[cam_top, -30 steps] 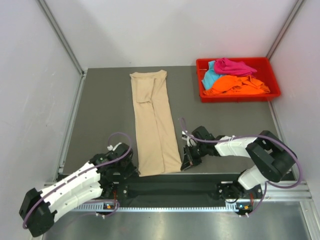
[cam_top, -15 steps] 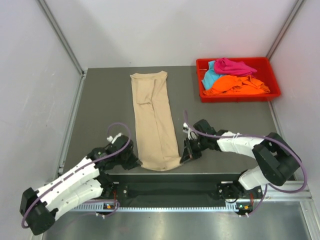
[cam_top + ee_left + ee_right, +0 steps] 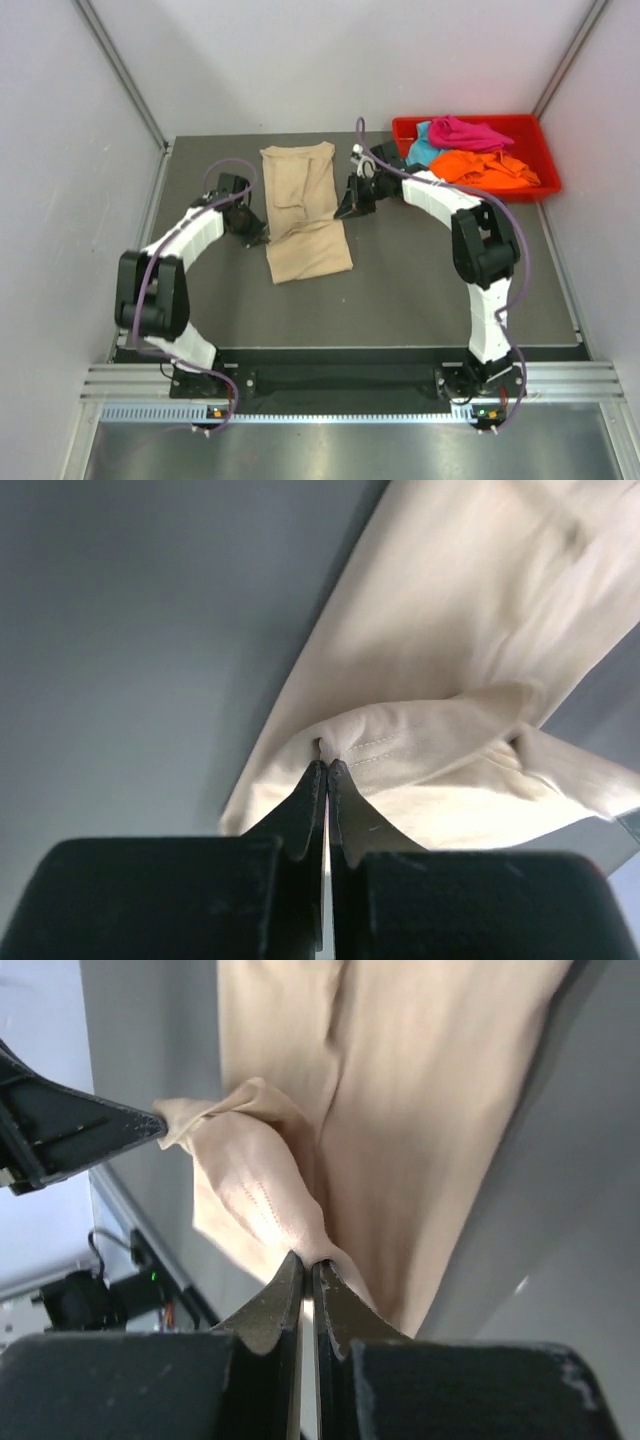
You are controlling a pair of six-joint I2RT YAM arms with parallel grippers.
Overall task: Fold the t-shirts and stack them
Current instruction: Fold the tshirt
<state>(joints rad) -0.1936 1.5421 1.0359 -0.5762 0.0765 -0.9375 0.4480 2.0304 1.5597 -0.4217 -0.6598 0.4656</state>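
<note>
The beige t-shirt (image 3: pixel 305 250) lies in a narrow strip on the dark table, its near end lifted and carried back over the rest. My left gripper (image 3: pixel 255 232) is shut on the hem's left corner, and the left wrist view shows the stitched edge (image 3: pixel 400 750) pinched at the fingertips (image 3: pixel 327 765). My right gripper (image 3: pixel 347 207) is shut on the right corner, with cloth (image 3: pixel 260 1200) bunched at its tips (image 3: pixel 308 1260). The orange (image 3: pixel 485 168), pink (image 3: pixel 465 132) and teal (image 3: pixel 422 152) t-shirts lie crumpled in the red tray.
The red tray (image 3: pixel 480 194) stands at the far right corner, just right of my right arm. Grey walls close in the table on the left, back and right. The left gripper's finger (image 3: pixel 80 1130) shows at the left of the right wrist view.
Both grippers have travelled from the near edge to the far half of the table, carrying the beige shirt's near hem up and over. The shirt now looks about two-thirds as long.
</note>
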